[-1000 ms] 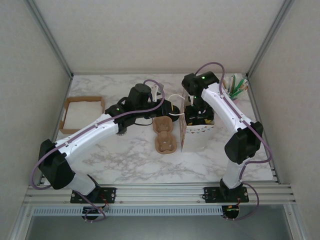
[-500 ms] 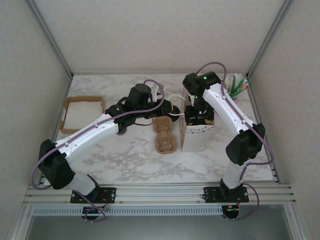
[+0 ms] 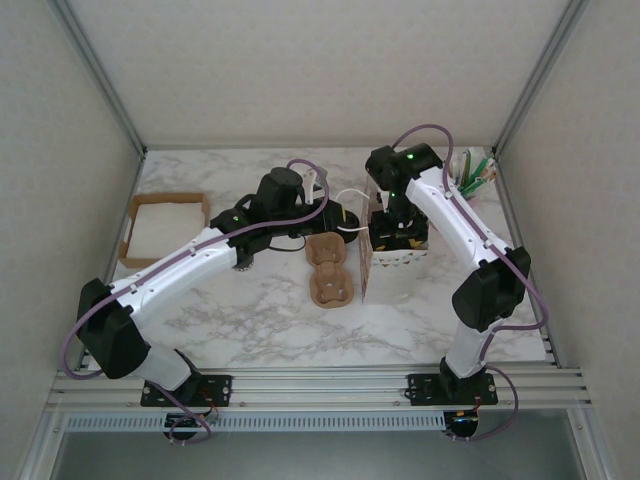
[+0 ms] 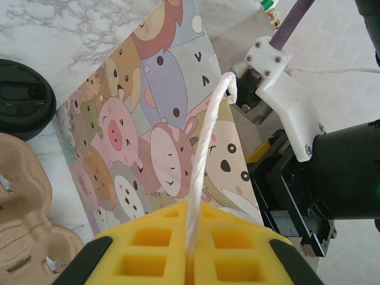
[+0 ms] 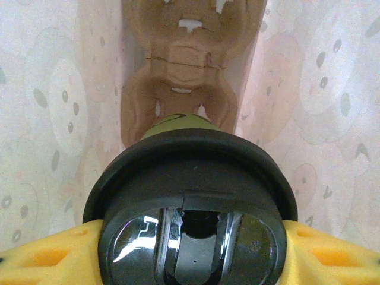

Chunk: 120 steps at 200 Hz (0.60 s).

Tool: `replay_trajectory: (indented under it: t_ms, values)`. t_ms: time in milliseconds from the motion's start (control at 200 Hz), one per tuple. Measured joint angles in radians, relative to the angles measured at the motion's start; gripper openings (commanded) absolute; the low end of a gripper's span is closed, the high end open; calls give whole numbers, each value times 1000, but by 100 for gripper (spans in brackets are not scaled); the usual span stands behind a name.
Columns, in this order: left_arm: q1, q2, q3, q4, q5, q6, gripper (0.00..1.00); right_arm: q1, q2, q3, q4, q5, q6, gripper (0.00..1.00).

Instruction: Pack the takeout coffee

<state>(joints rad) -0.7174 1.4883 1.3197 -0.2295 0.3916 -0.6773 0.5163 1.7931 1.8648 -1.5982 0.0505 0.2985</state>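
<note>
Yellow pads [image 5: 41, 258] of the right hand [image 5: 190, 255] clamp the black-lidded takeout coffee [image 5: 189, 172].

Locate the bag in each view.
Top external: bag stands right of centre, with the right arm reaching into it.
Left wrist: bag, printed side across the middle; the left hand pinches its handle.
Right wrist: bag, inner walls down both sides, the cup between them.
Shared landmark: the carrier left of the bag, at lower left in left wrist.
</note>
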Motion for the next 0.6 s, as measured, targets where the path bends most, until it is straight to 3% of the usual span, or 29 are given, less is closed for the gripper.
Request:
replay_trajectory:
  t_ms: [601]
  values:
    - [0,0,0,-4,-3,0,9,0,0,-6,16,0,-12,64]
